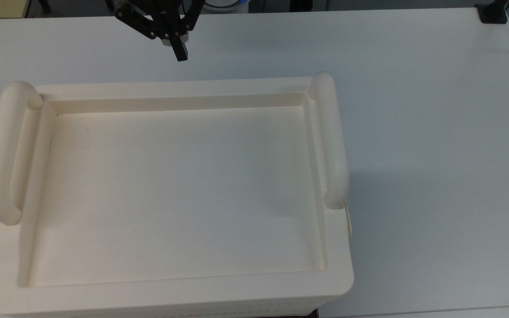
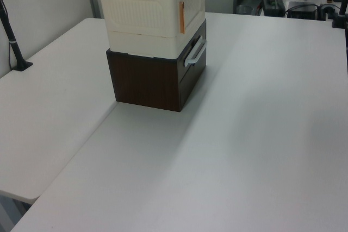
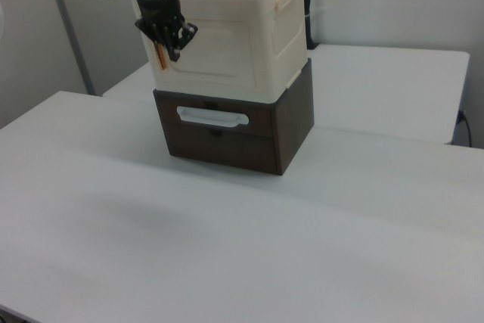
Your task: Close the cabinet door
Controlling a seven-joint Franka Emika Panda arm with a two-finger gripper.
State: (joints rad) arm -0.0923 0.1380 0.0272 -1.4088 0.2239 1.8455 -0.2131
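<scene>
Dark brown drawer unit with a pale bar handle, upper centre of the left view, standing on a wide white desk. Black clamp post at far left edge.

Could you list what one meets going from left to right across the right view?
Gripper → cabinet door, shut on the cabinet's front, with the dark wooden drawer unit beneath → bare white table.

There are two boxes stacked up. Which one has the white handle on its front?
The dark brown bottom box. A white bar handle sits across its front. The cream cabinet stacked on top has a flat shut cabinet door facing that way instead.
</scene>
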